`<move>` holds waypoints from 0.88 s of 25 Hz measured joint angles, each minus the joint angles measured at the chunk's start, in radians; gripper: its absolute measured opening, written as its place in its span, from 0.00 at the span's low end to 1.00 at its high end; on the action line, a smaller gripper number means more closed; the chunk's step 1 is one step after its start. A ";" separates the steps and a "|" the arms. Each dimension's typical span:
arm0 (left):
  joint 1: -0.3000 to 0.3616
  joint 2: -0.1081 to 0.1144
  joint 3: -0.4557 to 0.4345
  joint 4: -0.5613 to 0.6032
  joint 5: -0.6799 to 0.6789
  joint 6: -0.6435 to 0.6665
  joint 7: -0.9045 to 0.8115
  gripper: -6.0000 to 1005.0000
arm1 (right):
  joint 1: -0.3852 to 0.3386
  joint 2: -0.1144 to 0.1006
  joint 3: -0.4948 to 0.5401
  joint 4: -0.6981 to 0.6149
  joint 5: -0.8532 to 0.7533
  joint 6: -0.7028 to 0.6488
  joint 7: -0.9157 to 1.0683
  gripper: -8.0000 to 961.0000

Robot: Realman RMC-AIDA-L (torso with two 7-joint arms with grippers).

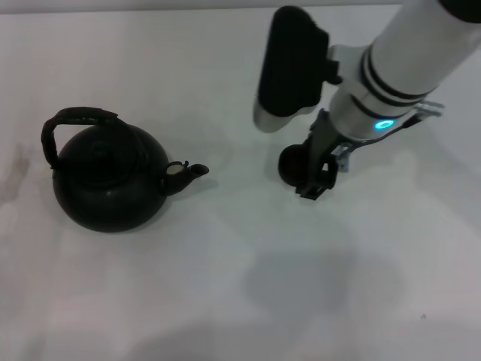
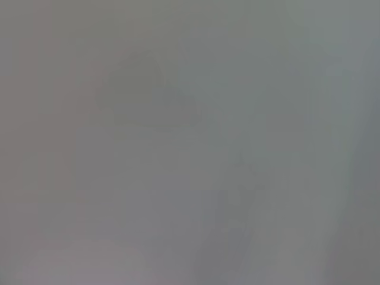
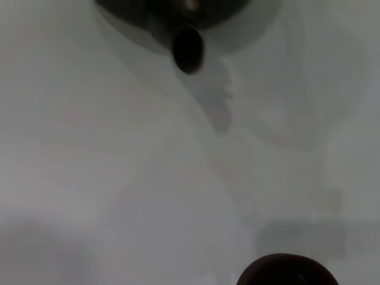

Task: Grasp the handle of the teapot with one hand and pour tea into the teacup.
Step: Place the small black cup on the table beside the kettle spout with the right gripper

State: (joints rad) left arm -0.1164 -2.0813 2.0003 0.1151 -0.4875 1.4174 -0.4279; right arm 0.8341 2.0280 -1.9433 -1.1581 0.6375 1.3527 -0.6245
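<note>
The black teapot (image 1: 109,177) stands on the white table at the left, its spout (image 1: 188,173) pointing right. Its arched handle (image 1: 75,116) rises over the lid, tilted to the left. The small dark teacup (image 1: 289,164) stands right of the spout, partly hidden behind my right gripper (image 1: 316,180), which hangs right beside it, low over the table. In the right wrist view the spout (image 3: 187,48) shows far off and the teacup rim (image 3: 288,272) close by. My left gripper is out of view; the left wrist view shows only a grey blur.
The white table (image 1: 225,286) runs all around both objects. My right arm (image 1: 406,60) reaches in from the upper right and casts a shadow on the table in front of the teacup.
</note>
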 joint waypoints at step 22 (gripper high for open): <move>-0.016 0.001 0.000 -0.005 0.000 -0.008 0.000 0.87 | 0.054 0.000 -0.130 0.082 0.079 -0.074 0.015 0.80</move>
State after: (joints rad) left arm -0.1324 -2.0807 2.0003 0.1104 -0.4879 1.4096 -0.4280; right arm 0.8880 2.0279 -2.0729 -1.0760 0.7160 1.2790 -0.6091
